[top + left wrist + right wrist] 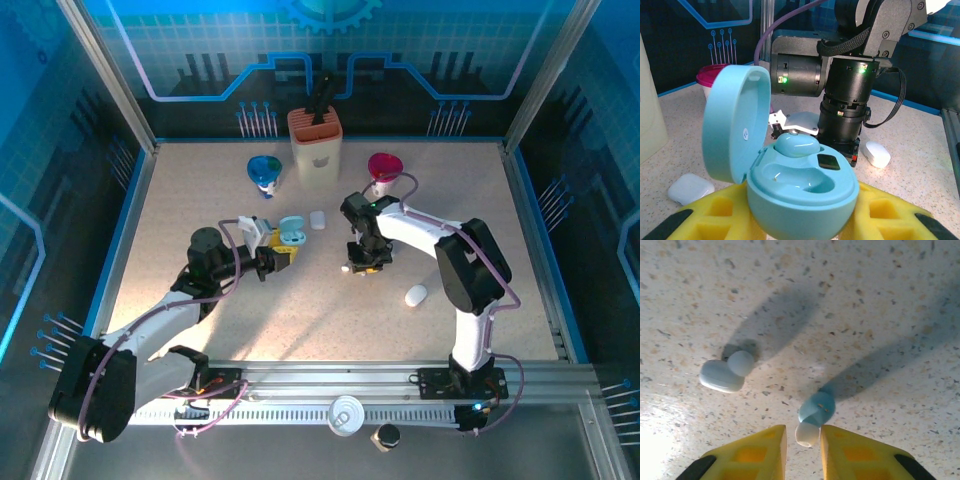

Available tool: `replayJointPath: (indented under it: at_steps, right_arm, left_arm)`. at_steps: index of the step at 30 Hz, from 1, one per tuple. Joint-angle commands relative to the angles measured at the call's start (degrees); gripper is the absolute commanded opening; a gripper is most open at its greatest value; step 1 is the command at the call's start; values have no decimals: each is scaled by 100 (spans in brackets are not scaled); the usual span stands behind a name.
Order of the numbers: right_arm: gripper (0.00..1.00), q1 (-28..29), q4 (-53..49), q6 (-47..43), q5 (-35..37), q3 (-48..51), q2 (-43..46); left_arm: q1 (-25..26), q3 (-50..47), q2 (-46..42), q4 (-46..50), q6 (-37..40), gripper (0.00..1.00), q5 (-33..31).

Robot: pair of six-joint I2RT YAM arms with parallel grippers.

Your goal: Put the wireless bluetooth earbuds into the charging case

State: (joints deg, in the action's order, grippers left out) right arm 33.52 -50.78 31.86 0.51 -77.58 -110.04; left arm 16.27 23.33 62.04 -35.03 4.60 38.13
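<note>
My left gripper (802, 217) is shut on the light blue charging case (800, 200), whose lid (735, 125) stands open. One blue earbud (796, 144) sits in the far slot; the near slot (802, 179) is empty. Over the table my right gripper (804, 440) points down, its yellow fingers a little apart. A blue earbud with a white tip (812, 417) lies between the tips, touching the right finger with a gap on the left. A paler earbud (725, 372) lies on the table to the left. From above, the case (291, 232) and right gripper (365, 262) are well apart.
Two small white closed cases (317, 219) (416, 294) lie on the table. At the back stand a blue cup (264, 170), a red cup (384, 167) and an orange-topped holder (315, 135). The right arm's wrist (850, 100) stands behind the open case.
</note>
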Motion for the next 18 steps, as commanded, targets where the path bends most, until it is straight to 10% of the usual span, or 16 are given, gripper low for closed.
replayJointPath:
  at_steps: [1, 18]
  right_arm:
    - [25, 110, -213, -22, -102, -244, -125]
    - [31, 58, 191, 118, -26, -83, 246]
  left_arm:
    - [-63, -101, -54, -104, 77, 33, 55]
    - [-63, -128, -62, -117, 94, 34, 37]
